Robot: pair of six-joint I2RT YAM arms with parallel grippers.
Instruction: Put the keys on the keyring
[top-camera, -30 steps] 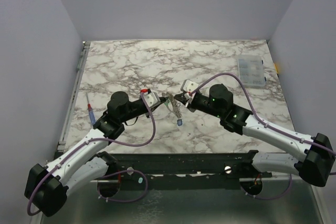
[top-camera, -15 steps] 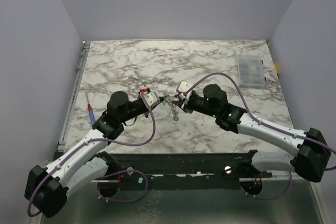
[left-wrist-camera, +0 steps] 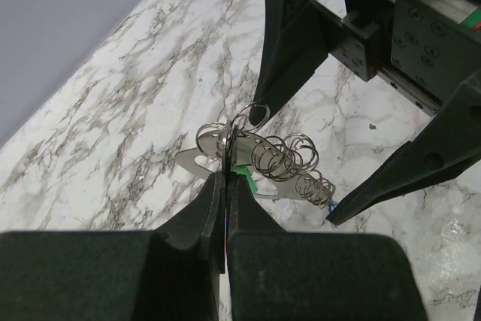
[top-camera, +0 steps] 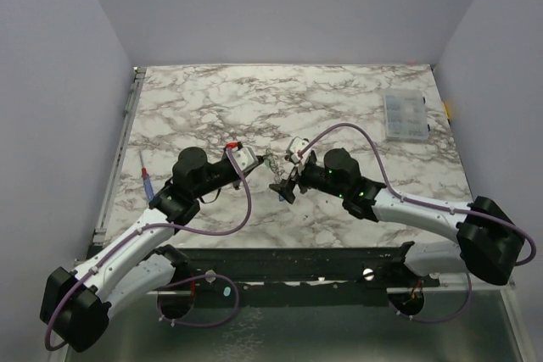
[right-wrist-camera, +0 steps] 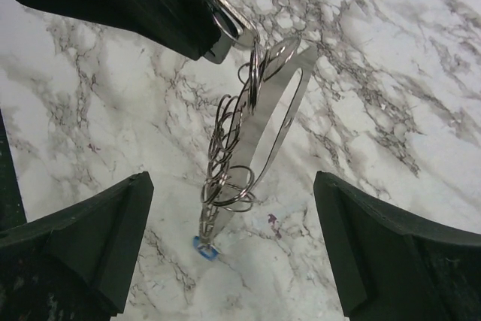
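Observation:
My left gripper (left-wrist-camera: pixel 225 174) is shut on the keyring (left-wrist-camera: pixel 239 129), pinching its thin silvery ring above the marble. A chain of wire rings (right-wrist-camera: pixel 233 133) hangs from it, with the blue key (right-wrist-camera: pixel 204 247) at its low end. The green key (left-wrist-camera: pixel 245 180) shows just past the left fingertips. A flat silvery loop piece (right-wrist-camera: pixel 289 95) hangs beside the chain. My right gripper (right-wrist-camera: pixel 233 178) stands open, its fingers (right-wrist-camera: pixel 90 238) wide on either side of the hanging chain and touching nothing. In the top view the two grippers meet at the table's middle, around the keyring (top-camera: pixel 273 165).
A clear plastic compartment box (top-camera: pixel 405 116) lies at the back right of the marble table (top-camera: pixel 339 99). A blue-and-red pen-like tool (top-camera: pixel 147 182) lies by the left edge. Grey walls close in the left, back and right sides.
The right gripper has opened and let go of the chain. Its arm has moved down, staying beside the left gripper. The left gripper has stayed still, holding the ring.

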